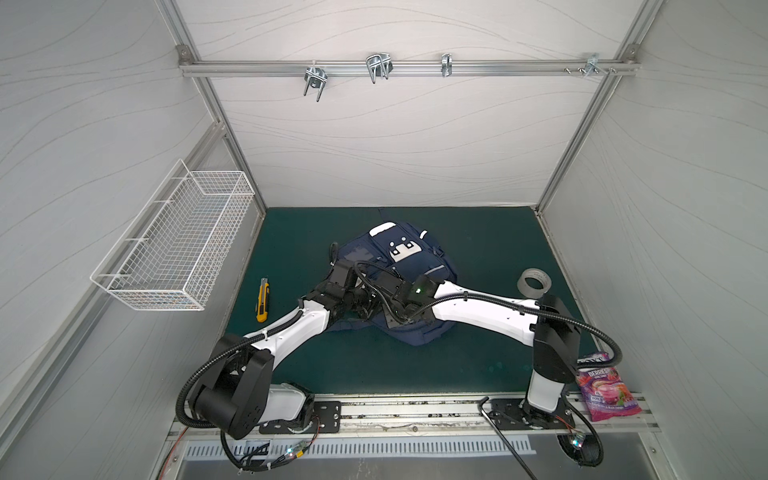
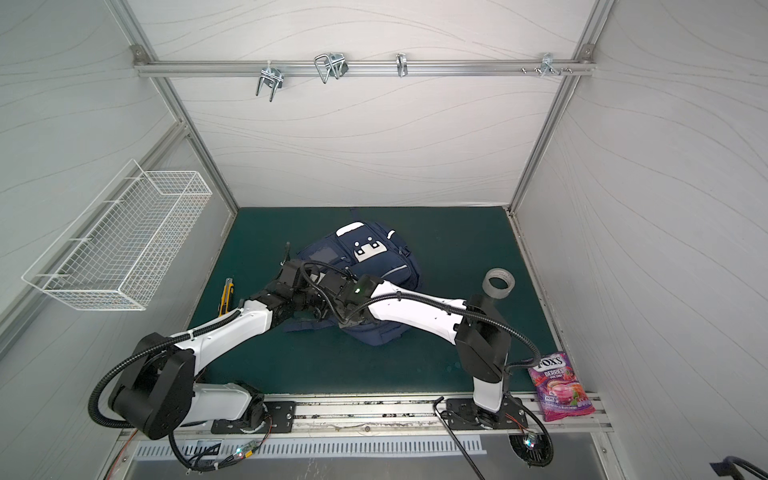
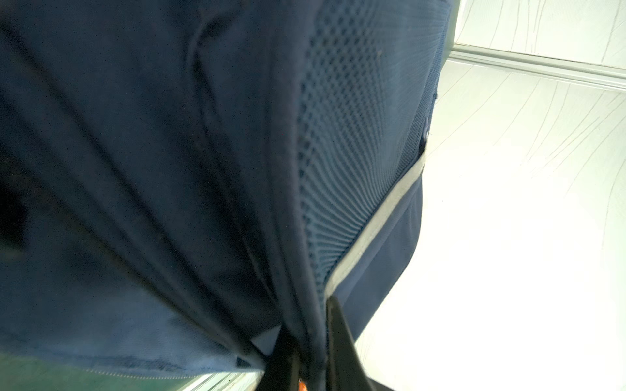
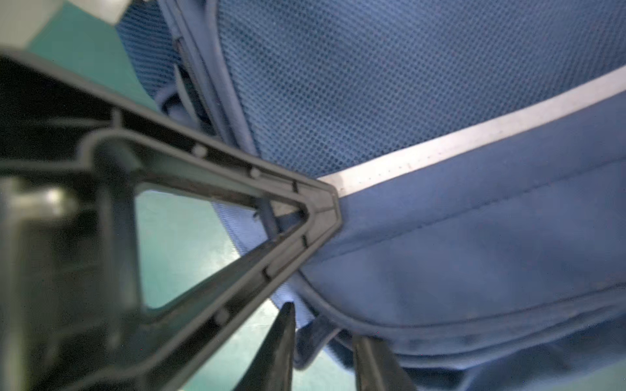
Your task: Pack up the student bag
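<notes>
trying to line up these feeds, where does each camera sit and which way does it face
Top views: high above the front, looking down at the student bag on the green mat; both arms show whole.
Left wrist: on the left arm, pressed close to bag fabric; left gripper fingers pinch it.
Right wrist: on the right arm, facing the bag's side; right gripper fingertips flank a fabric tab.
Shared: both wrist views show the mesh and white stripe.

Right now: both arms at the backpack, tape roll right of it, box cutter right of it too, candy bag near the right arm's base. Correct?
No: the box cutter lies left of the backpack, near the left arm; both top views show it. Tape roll, candy bag and arms are as you say.
</notes>
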